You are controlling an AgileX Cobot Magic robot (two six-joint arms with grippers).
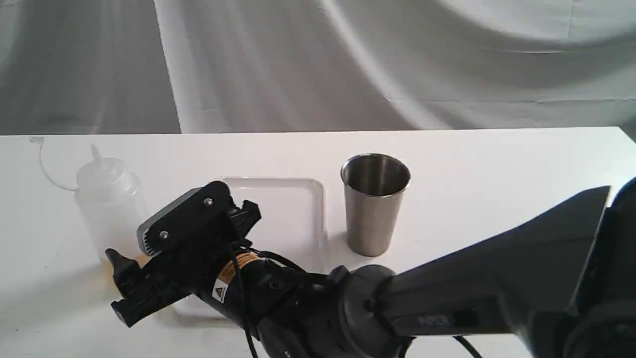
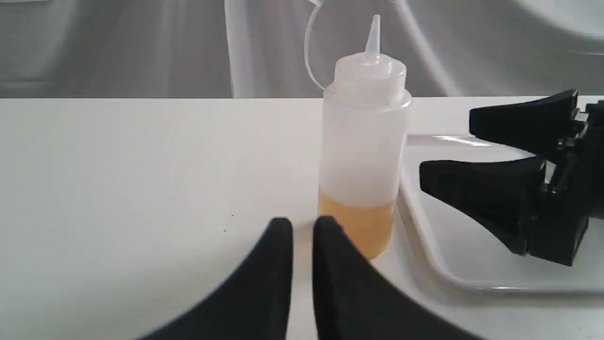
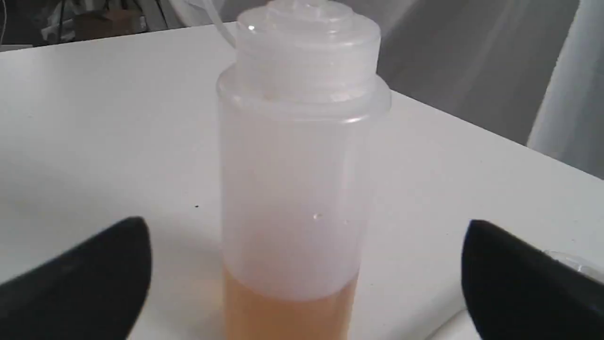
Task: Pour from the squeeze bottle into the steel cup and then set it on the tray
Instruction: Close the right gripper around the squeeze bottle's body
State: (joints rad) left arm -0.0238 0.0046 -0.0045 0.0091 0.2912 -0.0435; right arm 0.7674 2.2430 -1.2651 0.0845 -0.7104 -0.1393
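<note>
The squeeze bottle point(image 1: 107, 199) stands upright on the white table, just left of the tray point(image 1: 288, 209), with amber liquid in its lowest part point(image 2: 361, 226). Right of the tray stands the steel cup point(image 1: 375, 209), upright and dark inside. My right gripper point(image 1: 117, 286) has reached across the tray and is open. Its fingers point(image 3: 118, 264) point at the bottle point(image 3: 292, 189) from the right without touching it. My left gripper point(image 2: 302, 231) is shut on nothing, held up well back from the bottle. It is out of the exterior view.
The right arm point(image 1: 447, 298) lies across the near part of the table and over the tray's front. A thin cap strap point(image 1: 47, 169) curls left from the bottle's nozzle. A grey cloth backdrop point(image 1: 318, 64) hangs behind the table's far edge.
</note>
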